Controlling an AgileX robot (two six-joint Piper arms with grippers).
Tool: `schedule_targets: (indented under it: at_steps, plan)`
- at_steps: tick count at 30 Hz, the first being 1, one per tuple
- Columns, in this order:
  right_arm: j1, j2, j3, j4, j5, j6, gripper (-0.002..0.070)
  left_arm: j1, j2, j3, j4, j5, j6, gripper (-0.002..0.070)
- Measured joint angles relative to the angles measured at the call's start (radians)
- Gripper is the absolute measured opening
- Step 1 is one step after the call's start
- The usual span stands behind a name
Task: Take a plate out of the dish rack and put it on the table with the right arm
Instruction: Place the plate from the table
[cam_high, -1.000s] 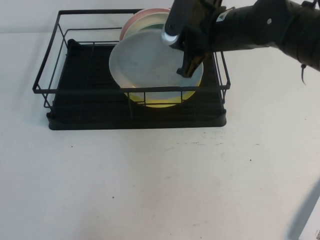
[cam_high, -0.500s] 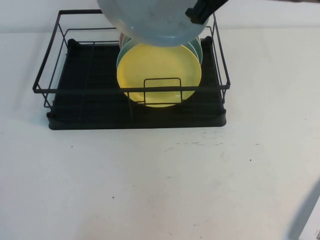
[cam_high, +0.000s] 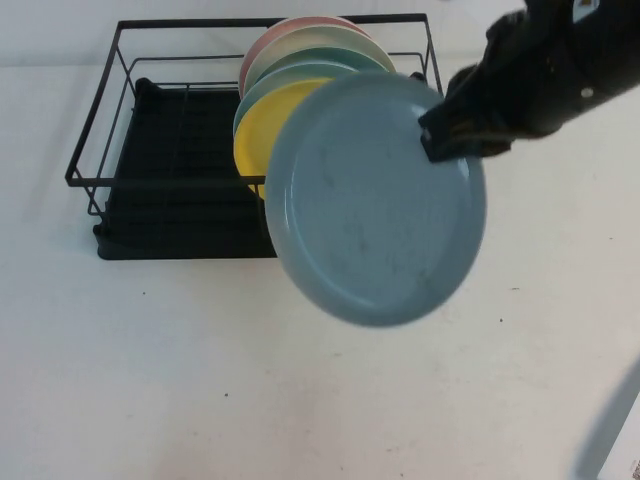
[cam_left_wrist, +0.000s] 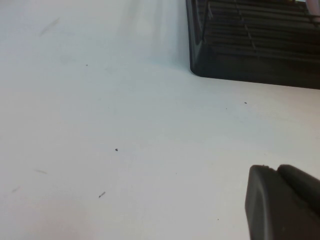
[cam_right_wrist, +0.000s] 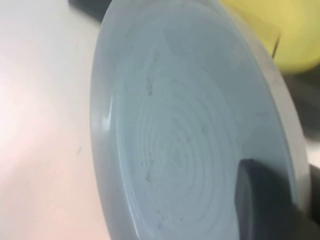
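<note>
Your right gripper (cam_high: 440, 140), clamped on the plate (cam_high: 375, 200), has swung it clear of the dish rack (cam_high: 150, 130); lower it onto the table (cam_high: 200, 380); left gripper (cam_left_wrist: 280, 200) parked, grip unclear.

the white table (cam_high: 200, 380), dotted with small dark specks, carries the dish rack (cam_high: 150, 215).

Smooth, perhaps ceramic plate (cam_high: 375, 200)

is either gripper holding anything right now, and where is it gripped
The right gripper holds the grey-blue plate by its rim, lifted in front of the dish rack. The left gripper holds nothing visible, low over the table.
</note>
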Motion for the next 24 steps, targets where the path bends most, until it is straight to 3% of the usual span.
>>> schedule_targets:
  at_steps: [5,13,19,24]
  plan:
    - [0.048,-0.044,0.204,0.000,-0.060,0.137,0.0076,0.000,0.000,0.000,0.000,0.000,0.000,-0.0003]
    - [0.120,-0.073,0.527,0.057,-0.360,0.306,0.0076,0.000,0.000,0.000,0.000,0.000,0.000,-0.0003]
    - [0.122,-0.028,0.592,0.164,-0.611,0.324,0.0076,0.000,0.000,0.000,0.000,0.000,0.000,-0.0003]
    - [0.122,0.057,0.595,0.258,-0.681,0.324,0.0076,0.000,0.000,0.000,0.000,0.000,0.000,-0.0003]
